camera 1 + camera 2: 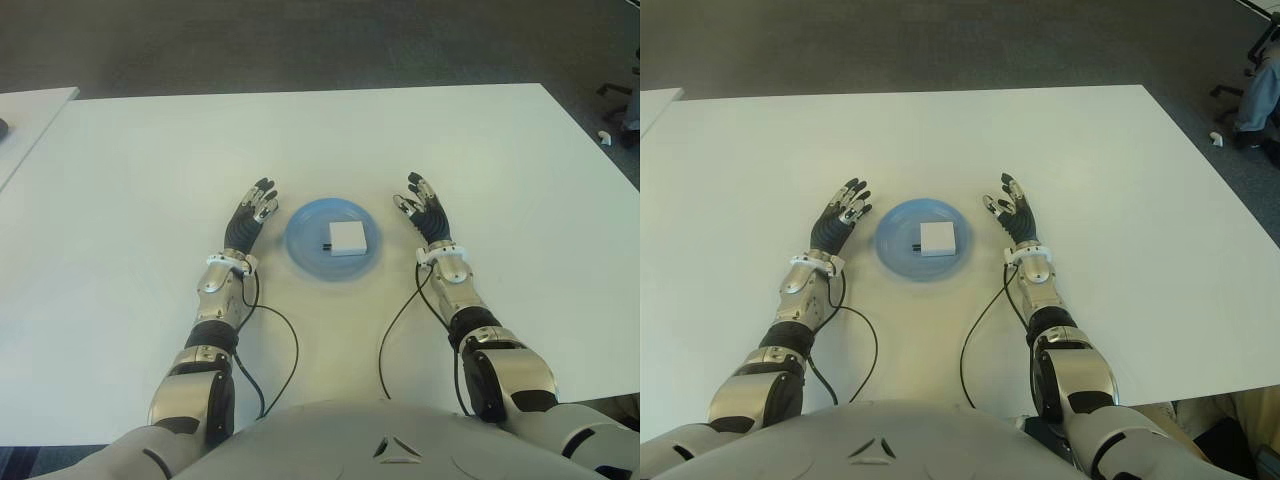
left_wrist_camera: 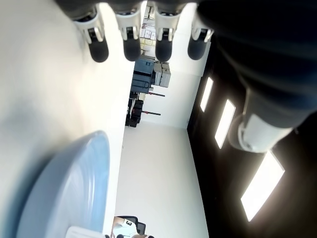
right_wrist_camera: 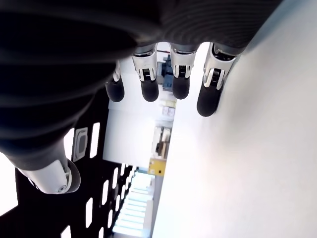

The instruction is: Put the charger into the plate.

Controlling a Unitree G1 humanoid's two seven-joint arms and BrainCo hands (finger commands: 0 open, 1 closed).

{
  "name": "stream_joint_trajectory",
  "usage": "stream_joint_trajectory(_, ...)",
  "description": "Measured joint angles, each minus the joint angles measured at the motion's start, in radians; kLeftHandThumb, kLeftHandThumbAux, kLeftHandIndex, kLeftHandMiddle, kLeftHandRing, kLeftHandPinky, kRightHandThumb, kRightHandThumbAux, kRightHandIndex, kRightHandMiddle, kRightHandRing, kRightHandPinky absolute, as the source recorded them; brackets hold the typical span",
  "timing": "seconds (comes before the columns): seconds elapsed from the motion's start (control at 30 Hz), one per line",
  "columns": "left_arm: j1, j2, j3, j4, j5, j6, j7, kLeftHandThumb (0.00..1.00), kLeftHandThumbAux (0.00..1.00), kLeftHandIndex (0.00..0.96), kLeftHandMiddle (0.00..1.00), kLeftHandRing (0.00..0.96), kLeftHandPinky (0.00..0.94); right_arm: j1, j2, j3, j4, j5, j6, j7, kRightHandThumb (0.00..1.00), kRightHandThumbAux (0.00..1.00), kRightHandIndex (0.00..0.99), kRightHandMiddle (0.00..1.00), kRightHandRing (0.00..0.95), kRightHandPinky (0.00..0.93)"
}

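A small white square charger (image 1: 346, 238) lies inside the round blue plate (image 1: 304, 244) in the middle of the white table (image 1: 130, 170). Just left of the plate is my left hand (image 1: 254, 208), its fingers spread and holding nothing. My right hand (image 1: 420, 205) shows just right of the plate, fingers likewise extended and empty. In the left wrist view the plate's blue rim (image 2: 69, 188) appears beside the straight fingers (image 2: 131, 47). The right wrist view shows only straight fingers (image 3: 148, 89) over bare table.
Black cables (image 1: 285, 340) run from both wrists back toward my body. Another white table (image 1: 25, 115) stands at the far left. Dark carpet lies beyond the table's far edge, with a chair base (image 1: 615, 100) at the far right.
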Motion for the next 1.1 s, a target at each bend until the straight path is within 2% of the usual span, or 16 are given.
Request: stream_joint_trajectory(1.1, -0.001, 0.001, -0.003, 0.004, 0.008, 0.0, 0.002, 0.182, 0.633, 0.004, 0.046, 0.019, 0.02, 0.021, 0.004, 0.002, -0.035, 0.008, 0.006, 0.006, 0.122, 0.602, 0.0, 0.0, 0.0, 0.022)
